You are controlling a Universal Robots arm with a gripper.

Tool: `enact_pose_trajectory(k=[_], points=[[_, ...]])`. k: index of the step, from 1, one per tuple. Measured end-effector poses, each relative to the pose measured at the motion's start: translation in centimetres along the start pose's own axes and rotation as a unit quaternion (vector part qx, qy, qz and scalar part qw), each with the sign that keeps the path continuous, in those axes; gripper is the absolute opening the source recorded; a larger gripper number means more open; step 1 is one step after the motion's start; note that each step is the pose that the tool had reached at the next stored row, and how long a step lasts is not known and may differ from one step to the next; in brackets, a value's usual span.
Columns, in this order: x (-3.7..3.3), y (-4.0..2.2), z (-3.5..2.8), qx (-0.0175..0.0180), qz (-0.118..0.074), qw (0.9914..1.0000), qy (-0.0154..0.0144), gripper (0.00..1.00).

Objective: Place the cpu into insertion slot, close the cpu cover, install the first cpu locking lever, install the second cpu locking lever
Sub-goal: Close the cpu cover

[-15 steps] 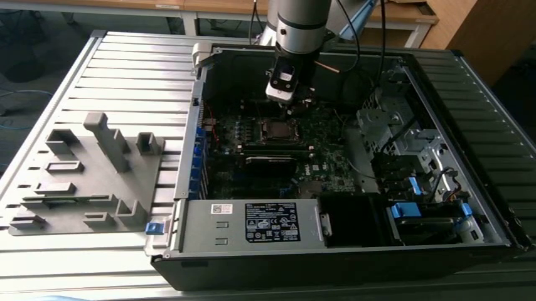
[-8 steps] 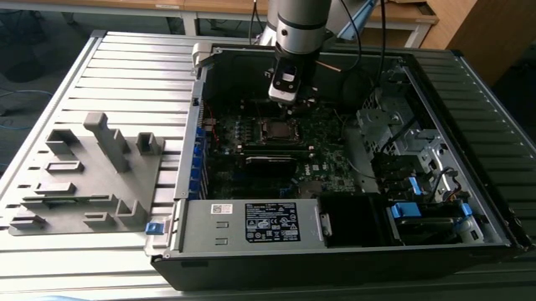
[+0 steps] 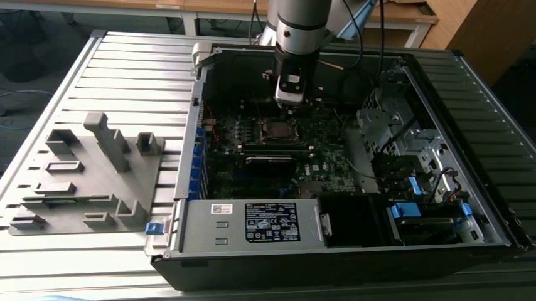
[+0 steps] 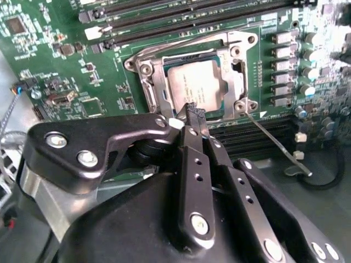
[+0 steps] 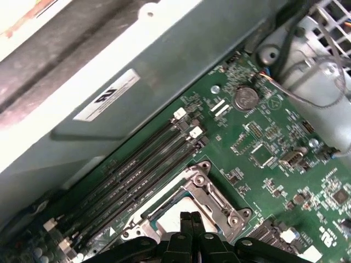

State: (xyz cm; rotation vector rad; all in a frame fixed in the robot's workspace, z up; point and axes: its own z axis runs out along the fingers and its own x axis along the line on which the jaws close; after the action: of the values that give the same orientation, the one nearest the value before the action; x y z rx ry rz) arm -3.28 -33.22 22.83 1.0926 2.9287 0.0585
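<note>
In the second wrist view the cpu [image 4: 194, 85] lies flat in the insertion slot [image 4: 164, 101], its grey metal top showing through the window of the cpu cover [image 4: 237, 76], which is down over it. One thin locking lever [image 4: 274, 143] sticks out loose from the socket's corner toward the memory slots. A second wire lever [image 4: 186, 44] runs along the opposite side. My gripper [image 4: 194, 114] is shut with nothing in it, tips right at the socket's edge. In the exterior view the gripper [image 3: 289, 108] hangs just above the socket [image 3: 275, 130]. The first wrist view has the shut fingertips [image 5: 190, 218] over the cover [image 5: 211, 192].
The open computer case [image 3: 435, 69] walls in the board. A power supply box [image 3: 268, 222] with a white label sits at the front, a drive cage [image 3: 402, 138] at the exterior view's right. Memory slots [image 5: 137, 175] flank the socket. A grey fixture plate [image 3: 84, 175] lies outside at the left.
</note>
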Motion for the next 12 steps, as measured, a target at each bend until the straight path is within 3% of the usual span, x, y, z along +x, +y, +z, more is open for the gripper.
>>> enact_pose_trajectory(k=[2,12], points=[[0.0,0.0,0.0,0.0,-0.01,0.99995,0.0004,0.11],[0.0,0.0,0.01,0.0,-0.011,0.99994,0.0005,0.11]])
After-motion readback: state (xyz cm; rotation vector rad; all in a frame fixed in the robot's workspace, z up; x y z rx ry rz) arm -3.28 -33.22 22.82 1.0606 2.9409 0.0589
